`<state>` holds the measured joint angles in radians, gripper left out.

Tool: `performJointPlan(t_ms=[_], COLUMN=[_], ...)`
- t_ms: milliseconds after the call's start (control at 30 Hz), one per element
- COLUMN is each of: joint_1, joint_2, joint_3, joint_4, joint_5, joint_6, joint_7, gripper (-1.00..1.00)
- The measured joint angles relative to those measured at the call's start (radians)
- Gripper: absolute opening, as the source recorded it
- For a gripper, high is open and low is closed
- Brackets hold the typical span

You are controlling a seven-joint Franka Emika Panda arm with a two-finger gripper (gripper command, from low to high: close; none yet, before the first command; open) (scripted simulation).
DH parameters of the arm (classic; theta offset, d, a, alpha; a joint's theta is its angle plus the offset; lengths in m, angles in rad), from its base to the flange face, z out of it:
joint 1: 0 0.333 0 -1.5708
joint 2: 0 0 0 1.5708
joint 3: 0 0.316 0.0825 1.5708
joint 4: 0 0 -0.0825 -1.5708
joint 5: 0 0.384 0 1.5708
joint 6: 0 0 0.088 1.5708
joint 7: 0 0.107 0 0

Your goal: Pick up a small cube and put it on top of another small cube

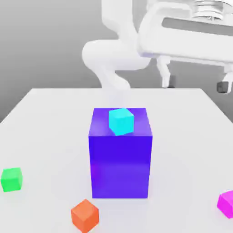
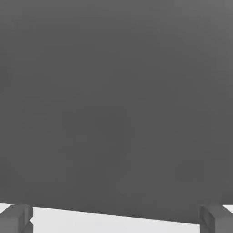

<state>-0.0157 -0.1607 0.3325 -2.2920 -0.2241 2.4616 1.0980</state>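
I see the small cube at the lower right corner of the exterior view, cut off by the frame's right edge so only part of it shows. Colour is bright magenta-pink, surface plain and glossy, no markings. It sits flat on the white table, upright, turned a little so that one vertical edge faces the camera and two side faces show. It lies alone, well apart from everything else on the table. Nothing touches it and nothing rests on top of it. I cannot judge its hidden right portion.
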Motion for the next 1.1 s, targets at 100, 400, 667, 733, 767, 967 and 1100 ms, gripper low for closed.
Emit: performJointPlan(t_ms=[100, 400, 667, 733, 767, 967, 1100], joint_1=[0.03, 0.147, 0.273, 0.273, 0.273, 0.249, 0.153], joint_2=[0.11, 0.424, 0.696, 0.696, 0.696, 0.648, 0.543], joint_3=[0.033, 0.072, 0.004, 0.004, 0.004, 0.037, 0.049], joint_4=[0.002, 0.003, 0.039, 0.039, 0.039, 0.025, -0.015], joint_5=[-0.048, -0.121, -0.21, -0.21, -0.21, -0.173, -0.091], joint_6=[0.026, 0.117, 0.269, 0.269, 0.269, 0.236, 0.171], joint_7=[0.057, 0.181, 0.279, 0.279, 0.279, 0.253, 0.189], gripper=[0.0, 0.0, -1.0, -1.0, -1.0, -1.0, -1.0])
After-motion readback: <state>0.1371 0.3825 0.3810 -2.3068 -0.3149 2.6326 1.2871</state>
